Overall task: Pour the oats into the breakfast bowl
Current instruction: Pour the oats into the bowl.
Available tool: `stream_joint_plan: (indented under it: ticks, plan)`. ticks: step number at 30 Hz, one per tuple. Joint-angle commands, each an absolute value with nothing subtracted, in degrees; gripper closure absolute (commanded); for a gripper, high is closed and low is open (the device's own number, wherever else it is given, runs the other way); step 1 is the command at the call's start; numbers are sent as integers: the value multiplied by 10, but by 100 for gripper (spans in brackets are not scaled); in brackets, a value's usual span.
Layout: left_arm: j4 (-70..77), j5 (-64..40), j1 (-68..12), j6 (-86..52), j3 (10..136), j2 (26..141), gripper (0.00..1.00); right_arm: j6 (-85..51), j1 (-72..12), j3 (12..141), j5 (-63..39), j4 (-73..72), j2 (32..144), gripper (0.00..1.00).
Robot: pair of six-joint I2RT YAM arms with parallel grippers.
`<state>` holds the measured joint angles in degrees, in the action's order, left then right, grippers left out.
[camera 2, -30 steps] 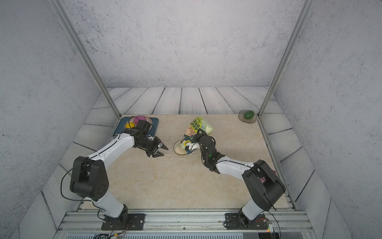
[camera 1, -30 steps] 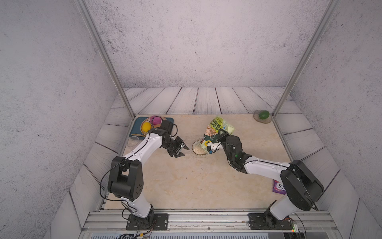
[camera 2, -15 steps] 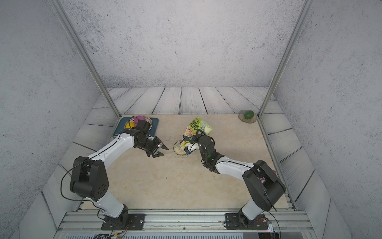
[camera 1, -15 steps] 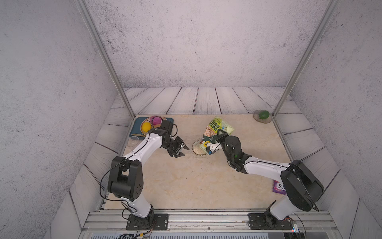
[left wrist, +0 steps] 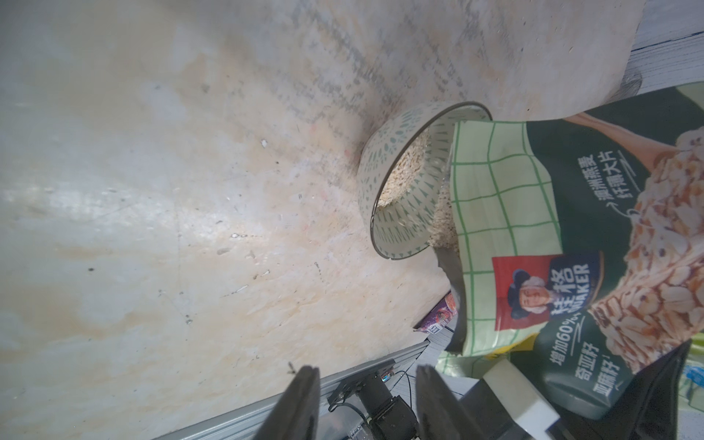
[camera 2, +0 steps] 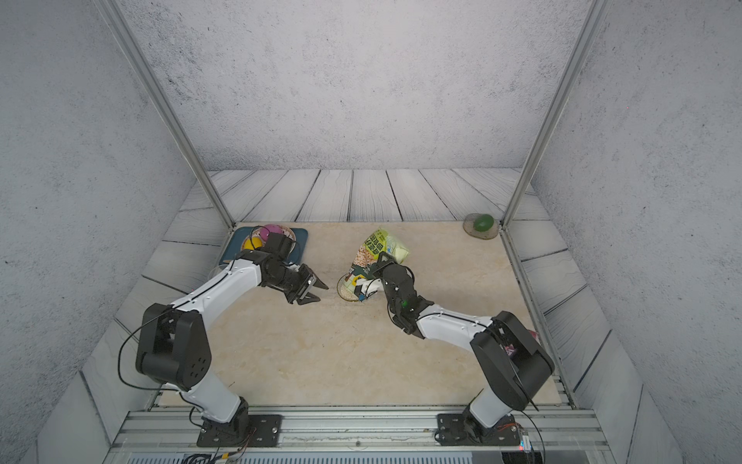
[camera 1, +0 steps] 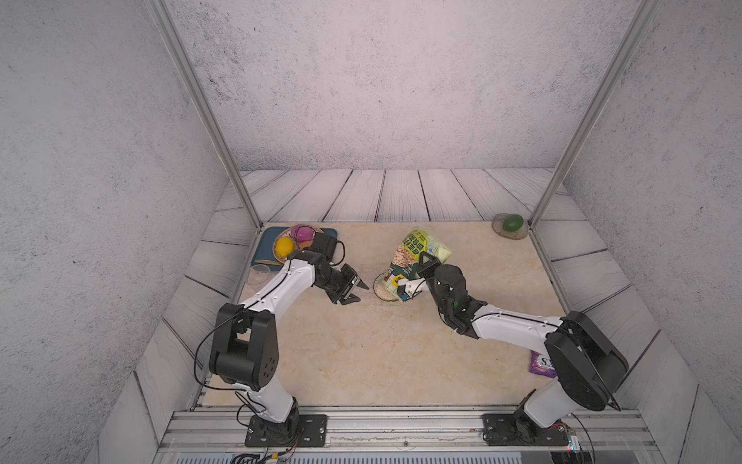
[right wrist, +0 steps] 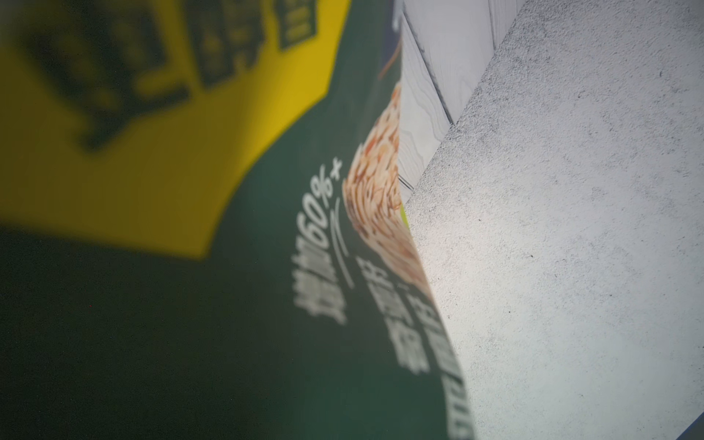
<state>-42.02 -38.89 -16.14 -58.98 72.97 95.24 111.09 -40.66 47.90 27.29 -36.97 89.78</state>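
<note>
The yellow-green oats bag (camera 1: 417, 251) (camera 2: 375, 251) leans tilted, its open mouth down in the breakfast bowl (camera 1: 380, 286) (camera 2: 343, 286). My right gripper (camera 1: 417, 275) (camera 2: 375, 277) is shut on the bag's lower side. In the left wrist view the bag (left wrist: 571, 228) rests over the bowl's rim (left wrist: 392, 152), and pale oats (left wrist: 404, 171) lie inside. The bag (right wrist: 190, 266) covers the left and middle of the right wrist view and hides that gripper's jaws. My left gripper (camera 1: 362, 293) (camera 2: 323, 293) (left wrist: 365, 384) hovers open and empty just left of the bowl.
A fruit dish (camera 1: 297, 241) on a blue mat sits at the back left behind the left arm. A clear glass cup (camera 1: 259, 275) stands at the left edge. A green fruit on a round coaster (camera 1: 512, 225) lies back right. A purple bag (camera 1: 542, 363) (left wrist: 554, 316) lies front right.
</note>
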Motion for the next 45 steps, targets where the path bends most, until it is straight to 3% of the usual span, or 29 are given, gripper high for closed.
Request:
stream_joint_plan:
  ticks: [1, 9, 11, 15, 26, 45]
  plan:
    - [-419, -392, -161, -591, 728, 937, 54, 1104, -396, 511, 273, -465, 860, 100]
    - [-376, -428, -161, -632, 719, 943, 53, 1105, -393, 505, 281, -510, 878, 100]
    - [-364, -435, -163, -646, 724, 945, 53, 1109, -410, 498, 269, -450, 865, 100]
    - [-344, -437, -166, -667, 741, 949, 51, 1114, -403, 500, 301, -519, 886, 100]
    - [-228, -454, -201, -767, 751, 985, 44, 1121, -397, 495, 290, -530, 877, 100]
    - [-159, -441, -226, -827, 783, 1051, 48, 1126, -393, 463, 279, -547, 861, 100]
